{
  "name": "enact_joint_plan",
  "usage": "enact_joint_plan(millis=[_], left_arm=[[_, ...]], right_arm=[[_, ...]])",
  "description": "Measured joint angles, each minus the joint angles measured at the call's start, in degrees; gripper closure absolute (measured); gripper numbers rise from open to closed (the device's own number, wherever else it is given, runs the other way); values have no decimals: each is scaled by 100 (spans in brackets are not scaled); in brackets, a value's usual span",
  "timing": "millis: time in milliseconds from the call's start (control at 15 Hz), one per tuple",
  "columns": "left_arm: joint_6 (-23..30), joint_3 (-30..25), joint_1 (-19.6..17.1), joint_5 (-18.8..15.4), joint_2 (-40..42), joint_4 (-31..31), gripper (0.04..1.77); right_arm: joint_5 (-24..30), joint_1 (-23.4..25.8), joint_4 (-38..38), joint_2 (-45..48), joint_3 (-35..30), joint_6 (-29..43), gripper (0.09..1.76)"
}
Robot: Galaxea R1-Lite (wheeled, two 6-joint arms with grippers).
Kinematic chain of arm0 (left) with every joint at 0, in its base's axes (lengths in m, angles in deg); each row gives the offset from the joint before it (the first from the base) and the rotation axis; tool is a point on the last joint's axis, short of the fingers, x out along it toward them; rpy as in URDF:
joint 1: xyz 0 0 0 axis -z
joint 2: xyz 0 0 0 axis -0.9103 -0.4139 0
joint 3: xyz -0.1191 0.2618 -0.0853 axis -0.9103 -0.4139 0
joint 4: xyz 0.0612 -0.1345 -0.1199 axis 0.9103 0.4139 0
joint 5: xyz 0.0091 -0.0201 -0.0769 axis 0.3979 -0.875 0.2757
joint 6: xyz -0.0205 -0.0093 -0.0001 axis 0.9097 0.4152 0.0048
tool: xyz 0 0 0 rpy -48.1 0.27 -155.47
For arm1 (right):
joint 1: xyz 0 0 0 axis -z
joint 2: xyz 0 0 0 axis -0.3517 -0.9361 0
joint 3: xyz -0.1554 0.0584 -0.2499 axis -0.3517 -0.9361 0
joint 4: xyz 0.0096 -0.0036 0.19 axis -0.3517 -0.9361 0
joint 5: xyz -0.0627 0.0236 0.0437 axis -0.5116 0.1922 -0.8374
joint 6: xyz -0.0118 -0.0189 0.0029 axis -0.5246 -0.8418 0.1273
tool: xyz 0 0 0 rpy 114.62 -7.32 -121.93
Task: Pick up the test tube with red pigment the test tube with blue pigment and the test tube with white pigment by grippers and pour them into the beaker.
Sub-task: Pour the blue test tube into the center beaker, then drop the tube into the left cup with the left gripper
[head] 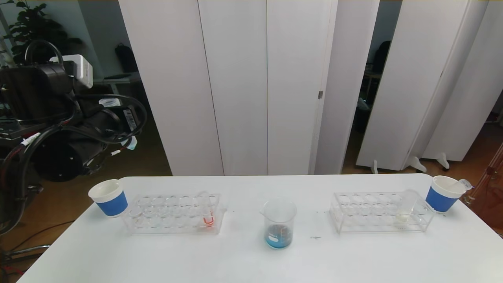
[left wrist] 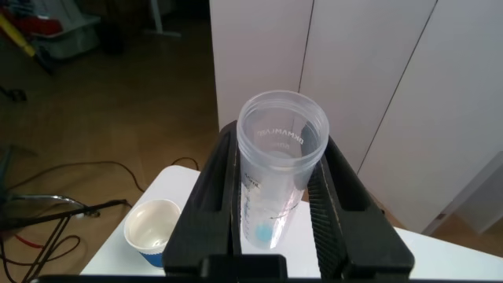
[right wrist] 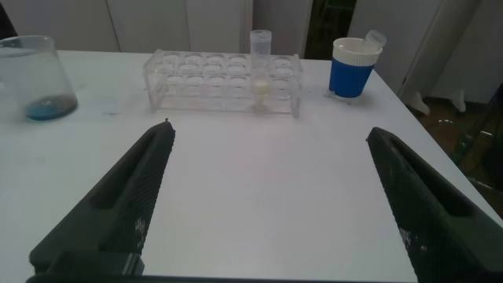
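Note:
My left gripper (left wrist: pixel 279 143) is shut on the test tube with blue pigment (left wrist: pixel 271 189), a clear tube with only a trace of blue at its bottom. The left arm (head: pixel 51 98) is raised beyond the table's left end. The beaker (head: pixel 279 220) stands mid-table with blue liquid in its bottom; it also shows in the right wrist view (right wrist: pixel 35 75). The test tube with white pigment (head: pixel 404 210) stands in the right rack (head: pixel 361 214), also seen from the right wrist (right wrist: pixel 259 67). A tube with orange-red liquid (head: pixel 207 215) stands in the left rack (head: pixel 157 216). My right gripper (right wrist: pixel 269 132) is open and empty above the table.
A blue-sleeved paper cup (head: pixel 110 198) stands at the left end, below my left gripper (left wrist: pixel 153 232). Another cup (head: pixel 444 194) at the right end holds an empty clear tube (head: pixel 461 184). White partition panels stand behind the table.

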Motion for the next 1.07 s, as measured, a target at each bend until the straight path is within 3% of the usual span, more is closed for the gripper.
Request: enact_joint_plan(millis=[600, 1067], left_arm=[[-1026, -774, -1120, 140, -664, -2341, 124], [-1045, -1235, -1521, 88, -1463, -3429, 124]], right_arm=[[2, 0, 0, 0, 0, 0, 10], [2, 0, 0, 0, 0, 0, 10]])
